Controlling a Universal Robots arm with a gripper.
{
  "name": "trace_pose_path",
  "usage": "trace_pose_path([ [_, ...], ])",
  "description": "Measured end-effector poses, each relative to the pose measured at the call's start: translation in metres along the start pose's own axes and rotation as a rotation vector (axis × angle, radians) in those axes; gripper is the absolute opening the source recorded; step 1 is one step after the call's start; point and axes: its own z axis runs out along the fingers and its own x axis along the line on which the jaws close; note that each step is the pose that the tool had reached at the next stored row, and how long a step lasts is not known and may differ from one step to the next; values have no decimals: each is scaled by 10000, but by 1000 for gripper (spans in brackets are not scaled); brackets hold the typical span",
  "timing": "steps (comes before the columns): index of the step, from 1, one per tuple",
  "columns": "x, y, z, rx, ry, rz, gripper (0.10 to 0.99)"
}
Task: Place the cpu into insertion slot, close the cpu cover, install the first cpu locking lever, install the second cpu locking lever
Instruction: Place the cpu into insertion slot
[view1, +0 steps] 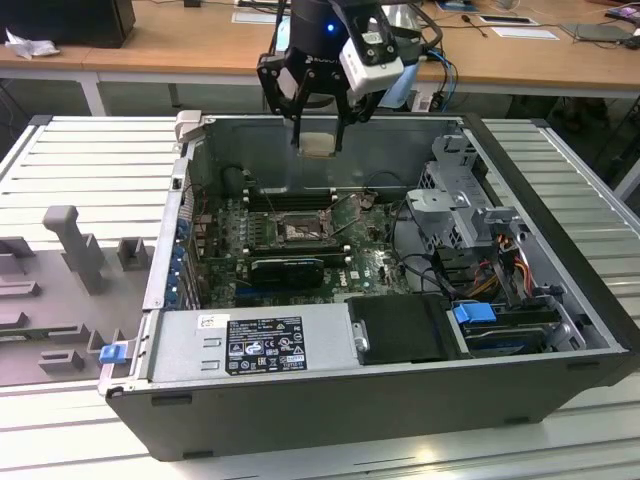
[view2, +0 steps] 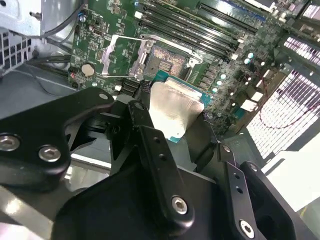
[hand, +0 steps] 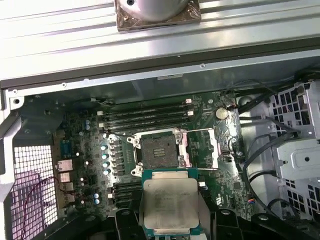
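Ok, gripper (view1: 318, 146): clamped on cpu, fingers (hand: 142, 212) on two opposite edges; square grip, no tilt seen.
cpu (hand: 170, 200): in the air, metal top up, high over the board (hand: 80, 135) near the far wall of the case (view1: 400, 390) in the exterior view; touching nothing but the fingers.
step: judged as carry-to-slot, not seated yet.
slot (hand: 159, 150): open, contacts (view2: 167, 60) bare, well below cpu and offset from it.
how: centre over slot before descending; keep chip level; match orientation to the frame, keying marks too small to read; straight down, no sliding across contacts; release only once flat in the frame.
cover (hand: 215, 148): swung open beside slot, clear of the descent path; worth keeping fingers off it.
memory slots (hand: 145, 116): just beyond slot, no conflict.
risk: bent contacts, likely from a tilted drop or lateral drag.
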Motion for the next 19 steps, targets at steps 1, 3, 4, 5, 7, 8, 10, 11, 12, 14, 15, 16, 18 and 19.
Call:
trace_pose_path([
  [1, 0, 0, 1, -6, -34, 383, 529],
  [3, 0, 0, 3, -13, -63, 707, 529],
  [4, -1, -1, 4, -15, -78, 874, 529],
  [5, -1, -1, 13, -18, -86, 983, 529],
  [7, -1, -3, 21, -19, -87, 988, 529],
  [8, -1, -4, 29, -19, -87, 989, 529],
  [10, -1, -5, 30, -15, -90, 1022, 529],
  [11, -2, -5, 31, -16, -95, 1075, 529],
  [12, -2, -5, 32, -19, -101, 1144, 529],
  [14, -1, -5, 34, -25, -129, 1450, 529],
  [15, -1, -5, 36, -27, -143, 1606, 529],
  [16, -1, -5, 37, -28, -155, 1739, 529],
  [18, -1, -5, 39, -31, -178, 1985, 529],
  [19, -2, -5, 40, -33, -189, 2101, 529],
])
